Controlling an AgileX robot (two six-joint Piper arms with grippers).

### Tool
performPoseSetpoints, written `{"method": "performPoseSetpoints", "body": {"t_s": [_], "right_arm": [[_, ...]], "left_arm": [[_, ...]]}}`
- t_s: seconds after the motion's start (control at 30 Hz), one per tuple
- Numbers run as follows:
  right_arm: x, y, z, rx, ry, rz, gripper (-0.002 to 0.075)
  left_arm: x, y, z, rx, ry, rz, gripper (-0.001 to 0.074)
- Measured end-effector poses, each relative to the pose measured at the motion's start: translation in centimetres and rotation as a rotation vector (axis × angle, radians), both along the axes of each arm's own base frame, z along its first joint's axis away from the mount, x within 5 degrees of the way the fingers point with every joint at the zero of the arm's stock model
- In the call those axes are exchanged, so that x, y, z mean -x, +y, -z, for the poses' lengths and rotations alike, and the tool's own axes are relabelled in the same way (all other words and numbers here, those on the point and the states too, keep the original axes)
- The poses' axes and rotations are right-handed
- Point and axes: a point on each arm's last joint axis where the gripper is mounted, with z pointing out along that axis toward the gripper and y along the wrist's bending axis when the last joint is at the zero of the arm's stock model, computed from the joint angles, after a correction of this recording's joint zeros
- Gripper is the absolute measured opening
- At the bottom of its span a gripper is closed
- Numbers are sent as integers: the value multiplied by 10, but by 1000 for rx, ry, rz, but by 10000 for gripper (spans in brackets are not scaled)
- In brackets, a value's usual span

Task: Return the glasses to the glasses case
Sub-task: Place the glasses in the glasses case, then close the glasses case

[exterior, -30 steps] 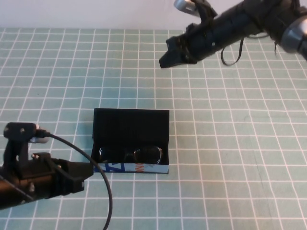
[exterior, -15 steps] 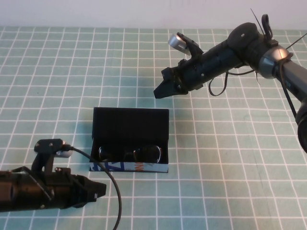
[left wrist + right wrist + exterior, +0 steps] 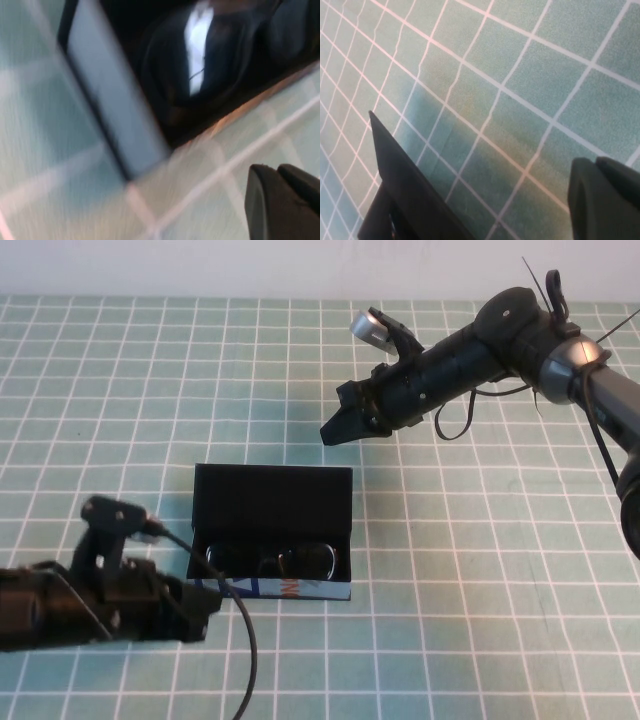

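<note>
Left pincer (image 3: pixel 205 602) nearer glasses case (image 3: pixel 272 535) now

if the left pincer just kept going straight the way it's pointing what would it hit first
Probably the near left corner of the black rectangular glasses case. The left pincer points right at it, closed, from just short of the corner; height unclear.

The glasses case (image 3: pixel 272 535) was a black rectangular box lying open on the tabletop (image 3: pixel 480 580), nearer its front edge than its far edge and somewhat left of the middle. Its hinged lid stood raised at the back, facing forward, and its low front side showed a blue, white and orange print. The glasses (image 3: pixel 272 562) lay inside the case, just behind that printed front side: black thick frames with dark lenses catching the light, set lengthwise along the case and fitting within its width.
</note>
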Motion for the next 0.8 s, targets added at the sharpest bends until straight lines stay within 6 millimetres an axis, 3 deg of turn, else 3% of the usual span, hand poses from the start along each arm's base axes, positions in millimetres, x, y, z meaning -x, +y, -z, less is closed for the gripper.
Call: {"method": "performPoseSetpoints", "body": {"t_s": [0.13,0.3,0.4,0.47,0.53,0.63,0.8], "right_arm": [[1,0,0,0,4,-5,-11],[1,0,0,0,9,-12,-11],[1,0,0,-4,11,-12,-11],[1,1,-1,-16,14,-10,-11],[2,2,-3,-37,20,-6,-11],[2,3,-5,-65,13,-12,-11],[2,5,-7,-91,3,-22,-11]], "left_arm": [[-2,0,-50,-20,-244,61,-1],[18,2,-118,-200,-559,368,-1],[34,6,-140,-304,-511,572,-1],[41,16,-142,-415,-347,629,-1],[37,30,-138,-566,-230,533,-1],[21,45,-141,-662,-224,229,-1],[11,31,-157,-446,-461,83,-1]]}}
